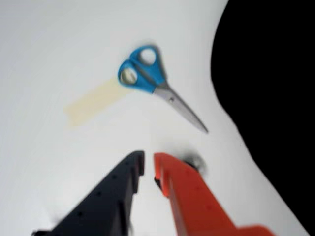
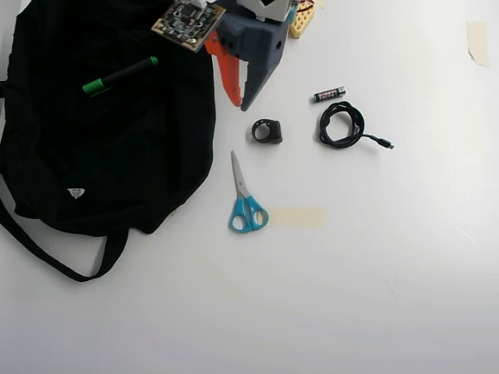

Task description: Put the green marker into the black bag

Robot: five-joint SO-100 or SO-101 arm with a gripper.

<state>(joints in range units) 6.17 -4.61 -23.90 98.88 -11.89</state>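
Your gripper (image 2: 238, 101) hangs over the white table (image 2: 405, 257) just right of the black bag (image 2: 101, 156) in the overhead view, its orange finger (image 2: 226, 74) and grey finger (image 2: 257, 70) tapering to tips that nearly meet. In the wrist view the same gripper (image 1: 148, 164) shows only a narrow slit between the dark finger (image 1: 110, 201) and the orange one (image 1: 189, 196), and nothing sits between them, so it is almost closed and carrying nothing. The green marker (image 2: 121, 75) lies on top of the bag, near the bag's upper part in the overhead view, tilted with its green cap toward the lower left and its green end toward the upper right. You can see the bag's small white tag (image 2: 76, 192) lower down and a strap (image 2: 54, 261) looping out onto the table at the bottom left. Below the fingertips lies a small black ring-shaped object (image 2: 267, 131), and below that the blue-handled scissors (image 2: 245, 196), blades pointing up toward the gripper, with a strip of beige tape (image 2: 296, 216) touching the handles on the right. To the right sit a small black battery (image 2: 330, 94) and a coiled black cable (image 2: 343, 126), close together. In the wrist view the scissors (image 1: 157, 83) and tape (image 1: 96, 101) lie ahead of the fingers, and the bag (image 1: 275, 98) fills the right side.
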